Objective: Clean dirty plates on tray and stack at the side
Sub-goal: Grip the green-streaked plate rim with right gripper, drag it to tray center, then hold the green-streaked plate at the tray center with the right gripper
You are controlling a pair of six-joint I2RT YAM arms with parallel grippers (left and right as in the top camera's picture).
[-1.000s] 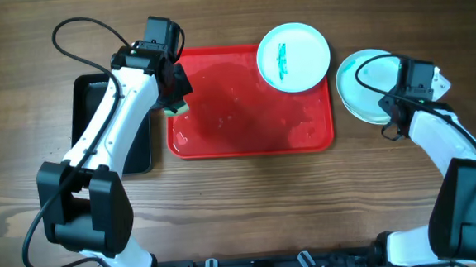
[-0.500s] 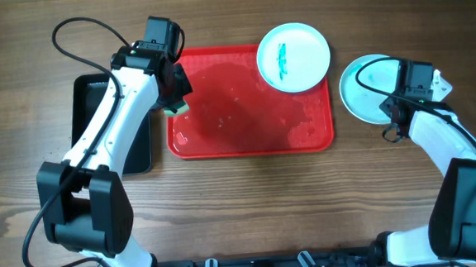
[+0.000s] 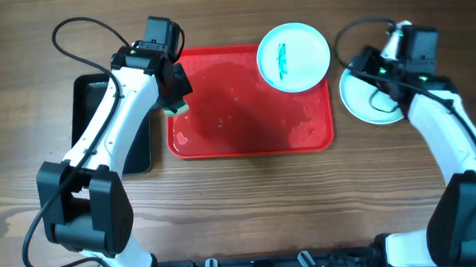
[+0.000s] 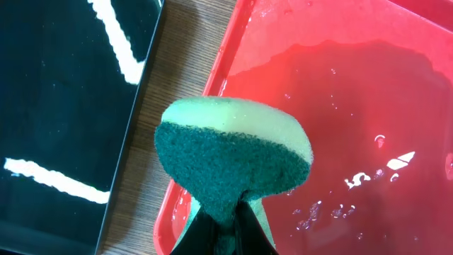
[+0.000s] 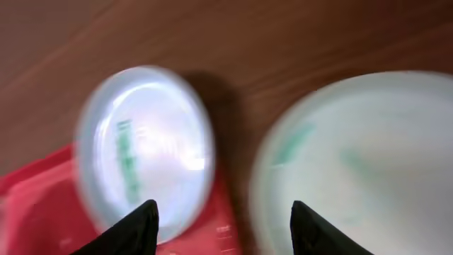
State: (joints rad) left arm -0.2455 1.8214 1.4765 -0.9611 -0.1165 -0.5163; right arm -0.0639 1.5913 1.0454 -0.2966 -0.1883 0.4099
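The red tray [image 3: 245, 121] lies mid-table, wet. A white plate [image 3: 293, 57] with a green smear sits on its far right corner, overhanging the rim. A pale aqua plate [image 3: 367, 105] lies on the wood to the tray's right. My right gripper [image 3: 360, 70] hovers open between the two plates. In the blurred right wrist view the gripper [image 5: 223, 212] holds nothing, with the smeared plate [image 5: 145, 152] on the left and the aqua plate [image 5: 368, 163] on the right. My left gripper [image 3: 175, 94] is shut on a green-and-yellow sponge [image 4: 233, 156] over the tray's left rim [image 4: 226, 49].
A narrow black tray [image 3: 83, 101] lies left of the red tray, partly under my left arm, and also fills the left of the left wrist view as a black tray [image 4: 64, 106]. Water pools and droplets cover the red tray. Bare wooden table surrounds everything.
My right gripper has opened, leaving the aqua plate flat on the table, and has risen and swung toward the smeared plate. The left arm and sponge have not moved.
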